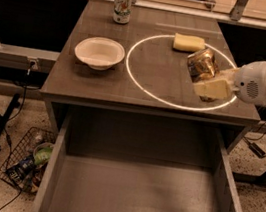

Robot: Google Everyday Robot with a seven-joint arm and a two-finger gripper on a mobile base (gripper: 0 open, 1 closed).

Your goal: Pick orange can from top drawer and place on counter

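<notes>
Over the right side of the counter (146, 87), the gripper (206, 77) is clenched on the orange can (202, 64), held tilted at its tip; the open top drawer (133, 194) lies below and left of the gripper. Judged step: placement. Next, the can needs righting, lowering onto the counter directly beneath the gripper, then release.

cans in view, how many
2. The orange can is held in the gripper above the right side of the counter; the white-and-green can stands at its far edge. The wire basket on the floor may hide more.
</notes>
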